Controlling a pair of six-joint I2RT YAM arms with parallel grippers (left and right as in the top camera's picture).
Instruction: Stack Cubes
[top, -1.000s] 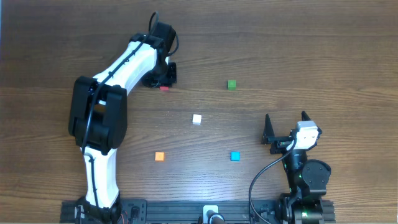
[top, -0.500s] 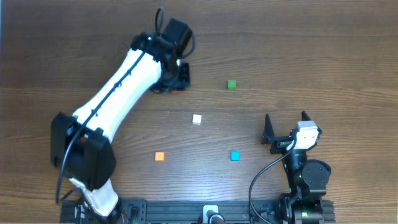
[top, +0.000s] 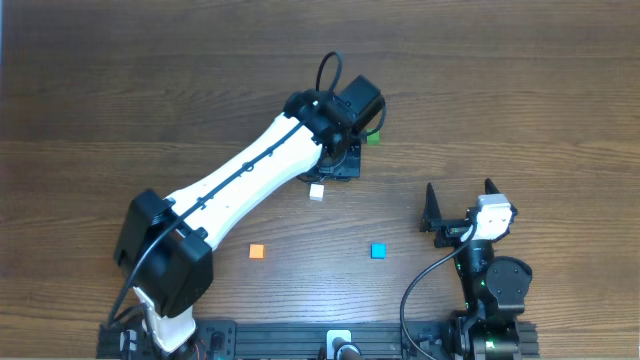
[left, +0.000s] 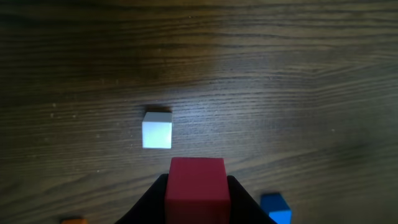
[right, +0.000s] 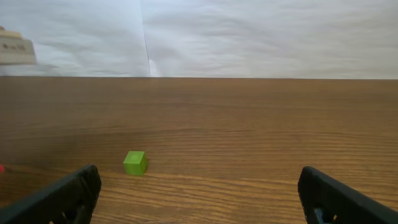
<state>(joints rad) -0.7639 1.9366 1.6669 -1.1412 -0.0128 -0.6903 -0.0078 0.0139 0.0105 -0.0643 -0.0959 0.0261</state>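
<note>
My left gripper (left: 196, 202) is shut on a red cube (left: 196, 183) and holds it above the table. A white cube (left: 157, 132) lies just beyond and slightly to one side of the red one. In the top view the left gripper (top: 336, 168) hangs over the table's middle, close above the white cube (top: 317, 192). The green cube (top: 374, 137) peeks out beside the left wrist and also lies ahead of the right arm as the green cube (right: 135, 162). An orange cube (top: 257, 251) and a blue cube (top: 378, 250) lie nearer the front. My right gripper (top: 460, 205) stands open with nothing in it at the right.
The wooden table (top: 520, 100) has bare room at the far right and the far left. The blue cube (left: 276, 207) and an edge of the orange cube (left: 73, 220) show low in the left wrist view. A white wall (right: 261, 37) backs the table.
The left arm has swung from the far left toward the middle, carrying the red cube, and now hangs by the white cube. The right arm has not moved.
</note>
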